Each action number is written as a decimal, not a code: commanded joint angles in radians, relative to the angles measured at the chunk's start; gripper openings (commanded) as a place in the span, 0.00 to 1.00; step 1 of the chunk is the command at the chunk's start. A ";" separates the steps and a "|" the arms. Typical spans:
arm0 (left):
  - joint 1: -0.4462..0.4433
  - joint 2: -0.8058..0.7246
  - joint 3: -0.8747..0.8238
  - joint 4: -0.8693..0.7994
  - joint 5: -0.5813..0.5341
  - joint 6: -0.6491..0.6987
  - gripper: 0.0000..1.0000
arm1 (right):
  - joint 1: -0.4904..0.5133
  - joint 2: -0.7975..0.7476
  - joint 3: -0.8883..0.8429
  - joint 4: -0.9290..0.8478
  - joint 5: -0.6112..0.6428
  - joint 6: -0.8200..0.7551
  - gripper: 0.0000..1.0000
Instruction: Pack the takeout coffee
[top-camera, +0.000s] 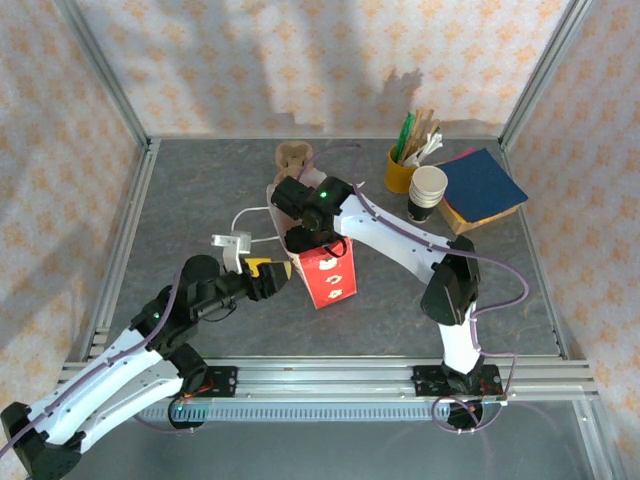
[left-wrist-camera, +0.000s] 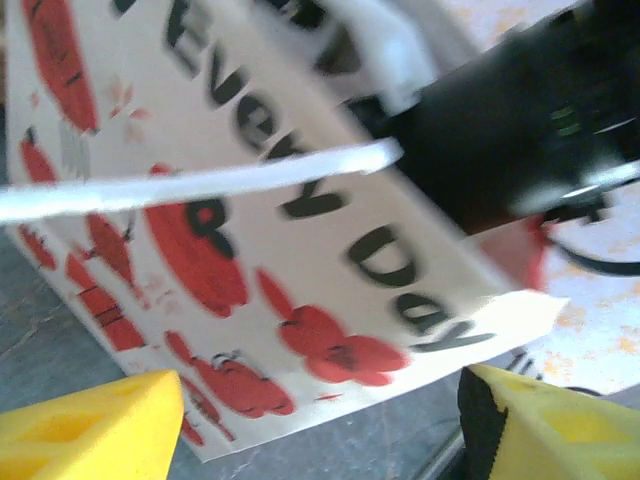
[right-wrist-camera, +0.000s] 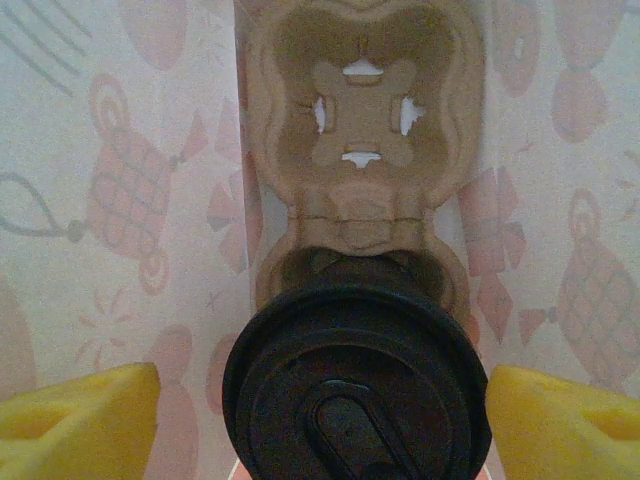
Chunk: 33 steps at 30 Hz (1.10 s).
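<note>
Paper bag (left-wrist-camera: 250, 260): white, printed with red flowers and black lettering, its narrow side red with white marks. Coffee cup (right-wrist-camera: 355, 400): glossy black lid. Cardboard tray (right-wrist-camera: 360, 150): plain tan. Desk (top-camera: 200, 200): mottled grey. Walls (top-camera: 300, 60): cream with a repeating orange motif. Further back, a yellow cup (top-camera: 398, 178), white cups (top-camera: 428, 186) and a blue notebook (top-camera: 485, 185).

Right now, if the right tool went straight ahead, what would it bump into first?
Probably the black lid of the takeout coffee. It sits straight ahead of the right tool, between its open fingers, in the cardboard carrier. How near it is, I can't tell.
</note>
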 joint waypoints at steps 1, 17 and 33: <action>-0.008 0.003 0.047 0.013 0.062 -0.054 0.78 | -0.008 -0.013 -0.011 0.003 0.012 -0.014 0.84; -0.008 0.128 0.155 0.033 -0.029 -0.091 0.68 | -0.008 -0.021 -0.008 -0.007 0.013 -0.012 0.84; -0.009 0.240 0.215 -0.075 -0.016 -0.010 0.61 | -0.009 0.039 0.113 -0.042 0.020 -0.010 0.83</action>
